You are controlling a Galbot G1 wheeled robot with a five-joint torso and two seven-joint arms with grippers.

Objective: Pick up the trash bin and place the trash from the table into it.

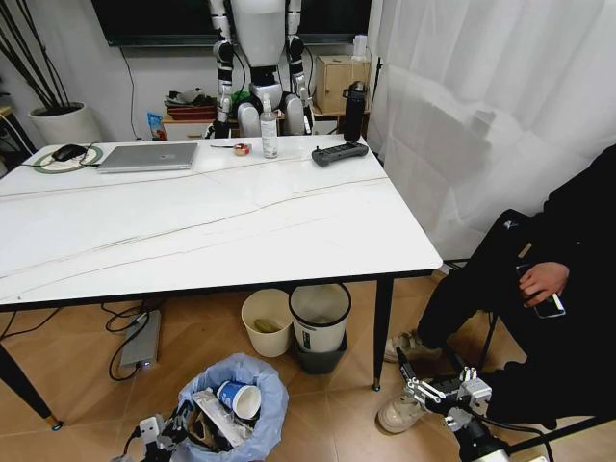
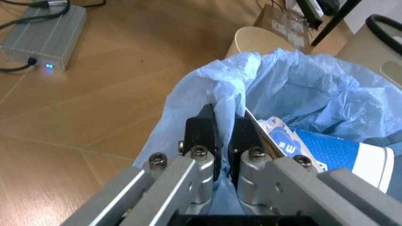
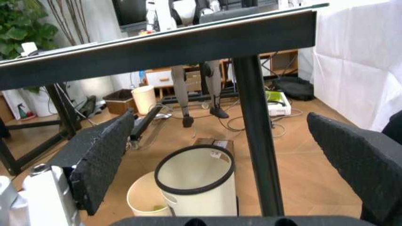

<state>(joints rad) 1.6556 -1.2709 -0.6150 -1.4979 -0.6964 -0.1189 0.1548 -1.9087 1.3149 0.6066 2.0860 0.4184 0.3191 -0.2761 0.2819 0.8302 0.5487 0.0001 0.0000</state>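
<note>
On floor, left gripper (image 2: 223, 136) pinches trash bin (image 1: 234, 404) rim (bag edge)

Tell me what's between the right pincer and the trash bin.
Bare wood floor, seen in the head view, lies between the right pincer and the trash bin.

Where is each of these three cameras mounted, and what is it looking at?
Head view: on the robot's head, looking down over the table to the floor; both grippers at the bottom.
Left wrist view: on the left arm; left gripper shut on the trash bin bag rim.
Right wrist view: on the right arm, low, under the table; right gripper open.
Shared: the cream bucket.
</note>
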